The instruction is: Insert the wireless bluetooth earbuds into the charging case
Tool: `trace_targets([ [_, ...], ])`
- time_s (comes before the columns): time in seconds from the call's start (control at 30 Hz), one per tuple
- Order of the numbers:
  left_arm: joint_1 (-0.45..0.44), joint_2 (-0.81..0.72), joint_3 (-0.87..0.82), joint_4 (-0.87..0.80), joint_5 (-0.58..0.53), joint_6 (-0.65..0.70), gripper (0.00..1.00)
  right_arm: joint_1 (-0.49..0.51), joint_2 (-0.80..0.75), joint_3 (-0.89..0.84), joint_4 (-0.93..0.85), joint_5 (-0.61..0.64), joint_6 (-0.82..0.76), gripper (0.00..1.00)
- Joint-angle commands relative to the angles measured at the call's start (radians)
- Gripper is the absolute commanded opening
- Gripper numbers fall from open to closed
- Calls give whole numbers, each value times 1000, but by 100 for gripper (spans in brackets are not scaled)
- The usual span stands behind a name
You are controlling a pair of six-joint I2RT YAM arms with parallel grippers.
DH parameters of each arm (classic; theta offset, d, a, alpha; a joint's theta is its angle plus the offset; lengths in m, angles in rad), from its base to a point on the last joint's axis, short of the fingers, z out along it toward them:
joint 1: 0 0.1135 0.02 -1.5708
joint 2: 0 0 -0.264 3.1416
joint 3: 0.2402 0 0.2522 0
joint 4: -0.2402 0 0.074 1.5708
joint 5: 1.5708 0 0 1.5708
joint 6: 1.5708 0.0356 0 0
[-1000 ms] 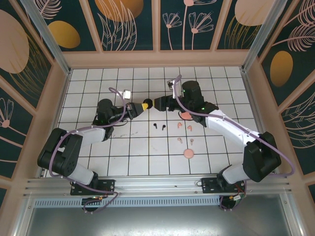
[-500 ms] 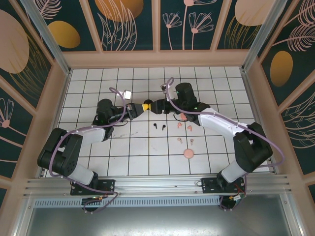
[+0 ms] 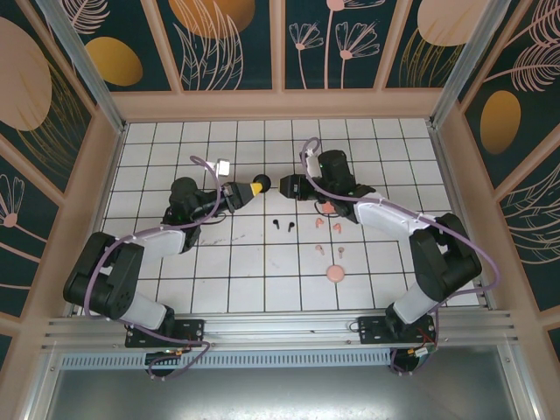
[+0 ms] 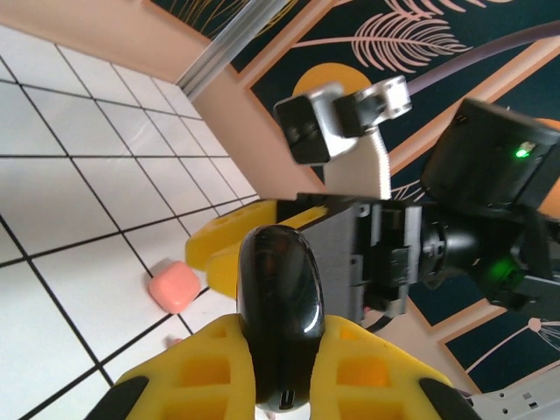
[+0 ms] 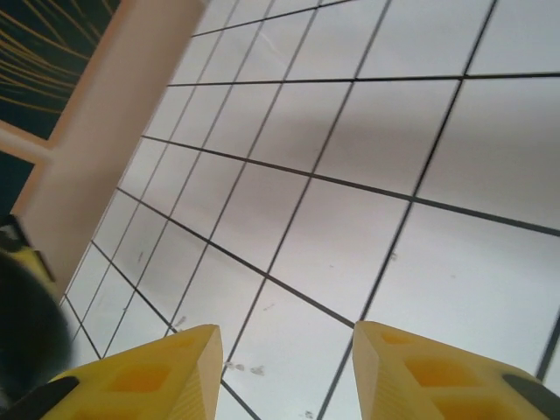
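My left gripper [image 3: 255,187] [image 4: 284,350] is shut on a glossy black charging case [image 3: 263,183] [image 4: 280,306], held closed and end-on above the tiles. My right gripper [image 3: 282,185] [image 5: 284,341] faces it from the right, open and holding nothing, a small gap away; its yellow fingers [image 4: 229,238] show behind the case. On the floor lie two black earbuds [image 3: 274,224] [image 3: 290,225] and several pale pink earbuds [image 3: 319,223] [image 3: 336,227] [image 3: 320,250]. A dark blur [image 5: 26,337] at the left of the right wrist view is probably the case.
A pink case [image 3: 329,207] [image 4: 173,285] lies under the right arm, and a second pink case [image 3: 334,274] sits nearer the front. Wooden walls [image 3: 105,157] ring the white tiled floor [image 3: 227,262].
The right gripper moved left to meet the black case, then drew back a little to the right. The left gripper kept its hold, shifting only slightly.
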Motion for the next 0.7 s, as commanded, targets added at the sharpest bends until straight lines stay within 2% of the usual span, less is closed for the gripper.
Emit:
trace_targets([
  [0.0, -4, -23, -11, 53, 14, -3, 0, -6, -50, -36, 33, 7, 30, 44],
  [0.23, -4, -14, -9, 70, 12, -17, 0, 3, -126, -84, 160, -126, 82, 45],
  [0.43, -4, -7, -7, 73, 10, -20, 0, 53, -99, 13, 118, -100, 63, 49],
  [0.67, -4, -8, -6, 71, 7, -23, 0, 76, -15, 96, 102, -97, 56, 49],
])
